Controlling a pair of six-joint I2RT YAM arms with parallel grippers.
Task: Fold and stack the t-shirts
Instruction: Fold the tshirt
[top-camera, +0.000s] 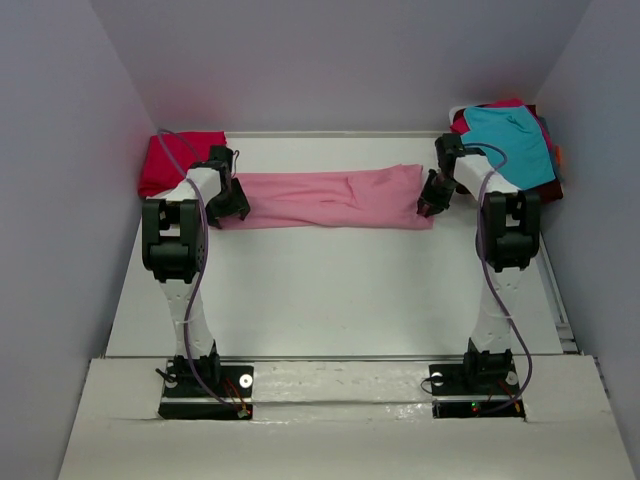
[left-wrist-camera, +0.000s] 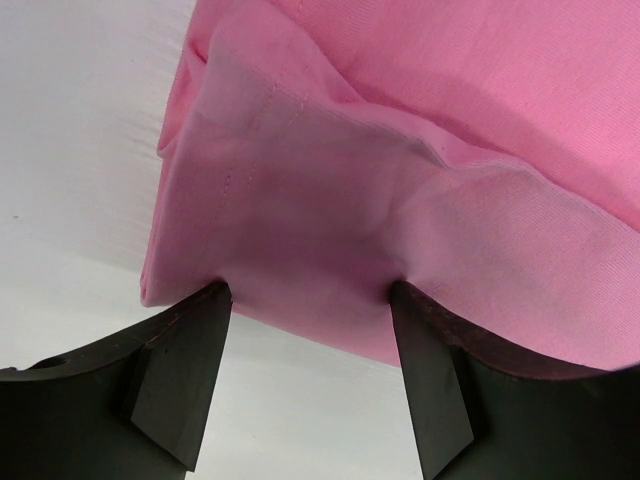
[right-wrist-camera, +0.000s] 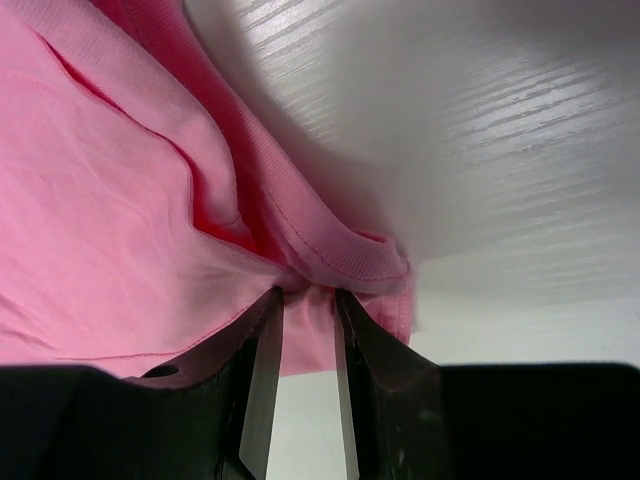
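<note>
Pink t-shirt (top-camera: 330, 198) lay stretched in a long band across the far middle of the table (top-camera: 330, 300), seen from above, with the left gripper (top-camera: 232, 200) at its left end and the right gripper (top-camera: 432, 205) at its right. A red t-shirt (top-camera: 165, 160) sat in the far left corner; a teal t-shirt (top-camera: 510, 140) topped the pile at far right.

From the left wrist, the fingers (left-wrist-camera: 190, 380) stood wide apart with a stitched, doubled edge of pink cloth lying between them, not clamped. This end likely needed a firm close on the hem before any lift.

From the right wrist, the fingers (right-wrist-camera: 262, 370) were drawn close, and a bunched bit of the hem lay between their tips, not yet pinched. To fold cleanly, both ends should probably rise level and move together, keeping the band taut so the layers land square.

No brand, label or legible writing showed in any view.
</note>
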